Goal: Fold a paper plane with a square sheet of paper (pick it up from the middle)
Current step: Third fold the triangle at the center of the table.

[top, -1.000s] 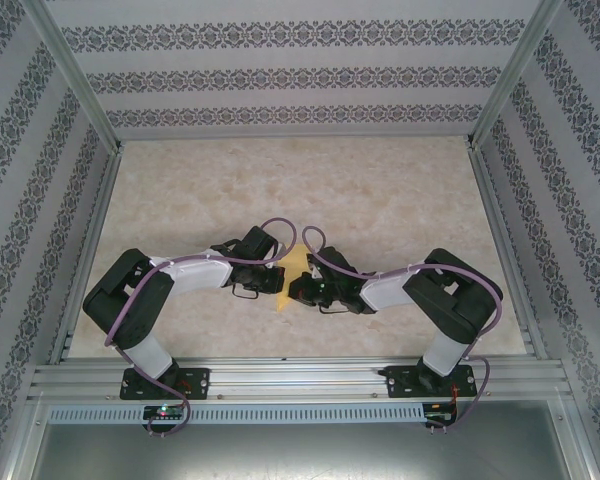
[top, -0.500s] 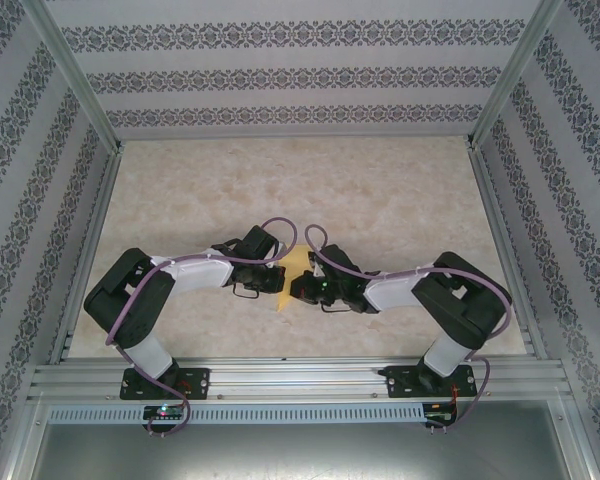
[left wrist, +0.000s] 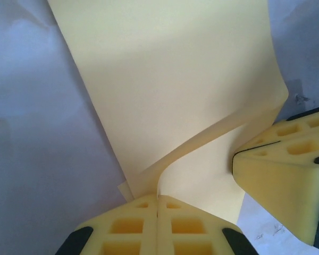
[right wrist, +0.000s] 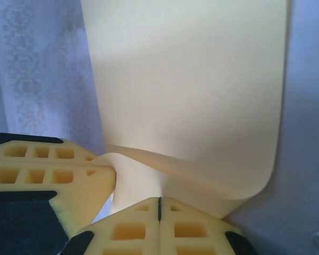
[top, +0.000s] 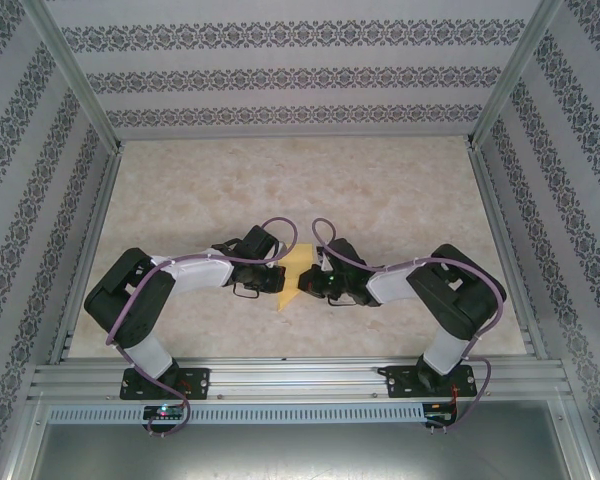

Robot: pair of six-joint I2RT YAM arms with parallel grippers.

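At the near middle of the desk [top: 380, 180], the left gripper [left wrist: 158, 201] has its jaws pressed together on the lower edge of the square sheet of paper [left wrist: 170, 79], and the yellow sheet runs up out of the seam where they meet. Just beside it, the right gripper [right wrist: 159, 202] is likewise clamped on the sheet a little further along the same lower part. The two grips sit close together, nearly touching.

From those pinch points the paper rises as one broad, smooth panel. A lower flap bows away in a soft roll, and the bend is rounded, not pressed flat. In the top view the sheet shows as a small yellow patch between the two wrists. I cannot tell whether any part of it touches the desk.

Judged from this, the pick-up is done and a later fold seems to be in hand. The sheet is being doubled over, but no sharp crease shows. There is a pointed nose at the near end, so the sheet begins to resemble the paper plane. Much of the folding looks to be done, and the task seems to be well past its early part.
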